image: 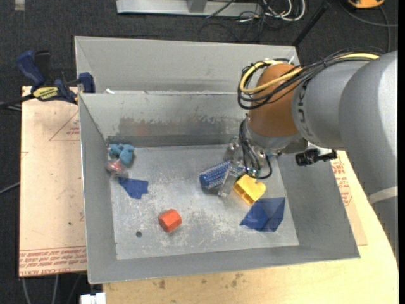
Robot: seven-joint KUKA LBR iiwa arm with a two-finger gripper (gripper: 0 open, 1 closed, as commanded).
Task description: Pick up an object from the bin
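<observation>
In the grey bin [190, 116], right of centre on its floor, the gripper [233, 175] is held low between a blue, ribbed, oblong piece [214, 177] and a yellow block [250, 189], presumably so that one may be taken; whether the claw is open or closed cannot be told.

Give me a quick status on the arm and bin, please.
Gripper low in bin, between blue ridged piece and yellow block. Hold unconfirmed. Dark blue wedge close by yellow block.
</observation>
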